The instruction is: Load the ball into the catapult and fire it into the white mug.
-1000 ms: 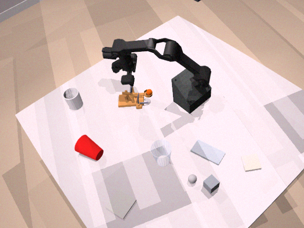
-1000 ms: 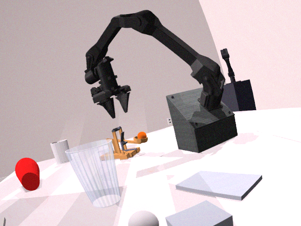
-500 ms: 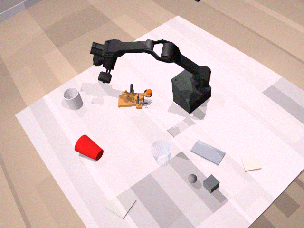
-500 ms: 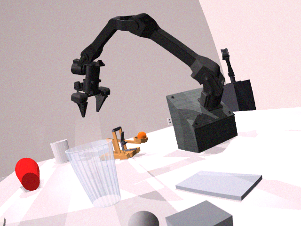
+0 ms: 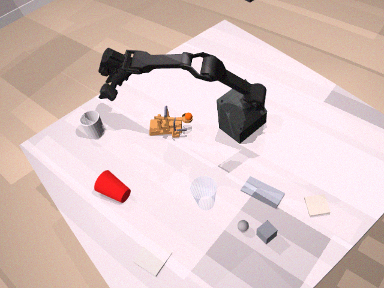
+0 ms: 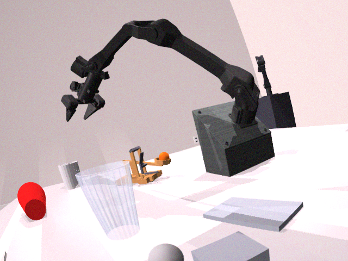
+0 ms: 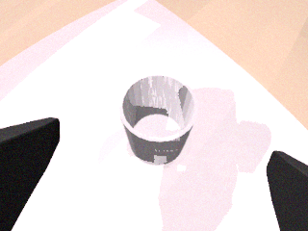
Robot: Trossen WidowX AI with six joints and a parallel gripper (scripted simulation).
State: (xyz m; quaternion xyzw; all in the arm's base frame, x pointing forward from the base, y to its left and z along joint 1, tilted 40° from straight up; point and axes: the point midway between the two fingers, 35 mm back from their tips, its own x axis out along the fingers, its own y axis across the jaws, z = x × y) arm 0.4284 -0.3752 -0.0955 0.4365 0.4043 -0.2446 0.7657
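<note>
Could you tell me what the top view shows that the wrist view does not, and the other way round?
Only the top view shows the catapult with the orange ball in its cup, the red cup on its side, the clear glass and the arm's base. Only the wrist view looks down into the white mug, showing nothing inside, framed by the open end effector fingers. Both show the mug standing upright near the table corner.

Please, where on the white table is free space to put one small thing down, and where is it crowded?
Bare stretches lie between the tipped red cup and the ribbed clear glass, and between the orange wooden catapult and that glass. It is crowded near the grey cube, grey ball and grey slab.
</note>
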